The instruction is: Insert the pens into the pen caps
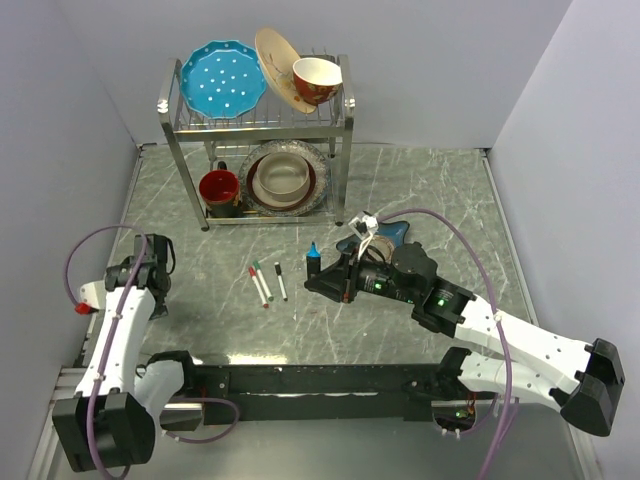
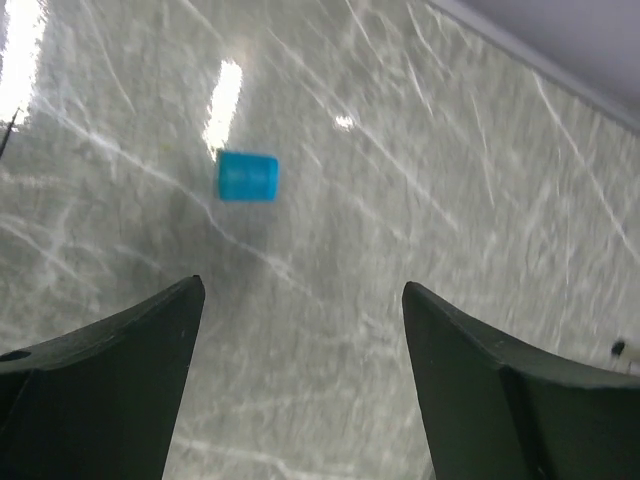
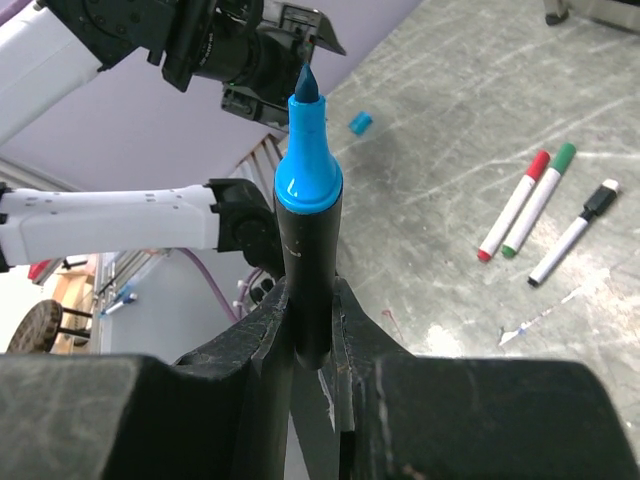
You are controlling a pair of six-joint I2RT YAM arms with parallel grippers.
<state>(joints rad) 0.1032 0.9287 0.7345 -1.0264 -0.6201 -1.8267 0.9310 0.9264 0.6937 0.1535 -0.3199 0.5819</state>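
Uncapped and waiting: a short, thick dark marker [image 3: 305, 255] with a bare blue felt tip stands upright in the right gripper [image 3: 312, 325]. The two black fingers are pressed onto its lower barrel, over the middle of the grey marbled table [image 1: 440, 200]. Its base does not touch the surface.

Its match, a small blue plastic cap [image 2: 248, 177], lies on its side on the tabletop at the left, apart from everything else. The left gripper [image 2: 302, 290] hangs above it and a little short of it, jaws spread wide with nothing between them.

Near the marker's left side, three slim white-barrelled pens lie close together on the table: a red-ended pen [image 3: 513, 207], a green-capped pen [image 3: 541, 196] and a black-capped pen [image 3: 574, 233]. All three appear to have their caps on, so that part of the job looks finished. No other loose cap can be made out.

By this reading only the blue pair is left. The cap has to be picked up, lined up with the marker's tip and pushed home.

At the back of the table a steel dish rack [image 1: 175, 160] holds plates, bowls and a red mug, well apart from the pens.
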